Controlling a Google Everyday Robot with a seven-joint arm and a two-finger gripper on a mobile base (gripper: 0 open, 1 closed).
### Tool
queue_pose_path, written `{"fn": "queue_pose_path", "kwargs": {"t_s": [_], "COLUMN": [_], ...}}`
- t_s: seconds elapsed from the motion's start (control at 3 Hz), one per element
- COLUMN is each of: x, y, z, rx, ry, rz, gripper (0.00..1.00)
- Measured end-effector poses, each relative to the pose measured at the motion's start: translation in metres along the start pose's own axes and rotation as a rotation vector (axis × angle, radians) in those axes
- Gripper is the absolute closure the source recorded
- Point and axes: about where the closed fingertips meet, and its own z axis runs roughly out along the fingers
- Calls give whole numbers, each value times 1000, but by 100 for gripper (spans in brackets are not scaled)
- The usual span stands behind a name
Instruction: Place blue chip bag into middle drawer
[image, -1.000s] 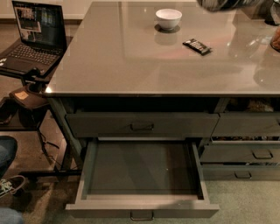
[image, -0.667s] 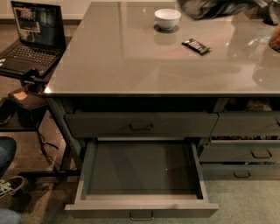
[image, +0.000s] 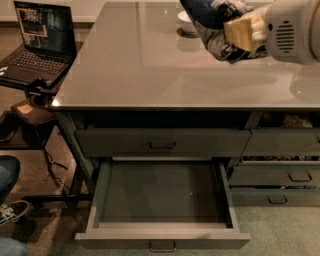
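The blue chip bag (image: 214, 22), dark blue and crinkly with white print, hangs above the far right of the tabletop. My gripper (image: 240, 31), with tan fingers on a white arm (image: 292, 30), comes in from the upper right and is shut on the bag's right side. The middle drawer (image: 162, 195) is pulled wide open below the table's front edge, its long shallow tray bare, with a small bar handle (image: 162, 246) on its front. The bag is above and behind the drawer, well apart from it.
A white bowl (image: 185, 21) sits on the grey tabletop (image: 150, 70), partly hidden by the bag. The top drawer (image: 160, 142) is closed. Narrower drawers (image: 295, 175) stand at the right. A laptop (image: 40, 40) on a stand and a person's shoe (image: 12, 210) are at the left.
The arm has come into view from the upper right, moving down and left with the bag. It now covers part of the bowl and the black candy bar wrapper.
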Motion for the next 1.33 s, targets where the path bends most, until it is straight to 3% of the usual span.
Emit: {"fn": "queue_pose_path", "kwargs": {"t_s": [0.33,0.67,1.0,1.33], "x": [-7,17,88,162], "y": [4,21,67,134], "z": [-3,14,60,107], "rx": [5,-24,-136,-255], "ry": [-4,24,46,82], "rz": [-11,-3,74,157], "gripper": [100,100,100,100]}}
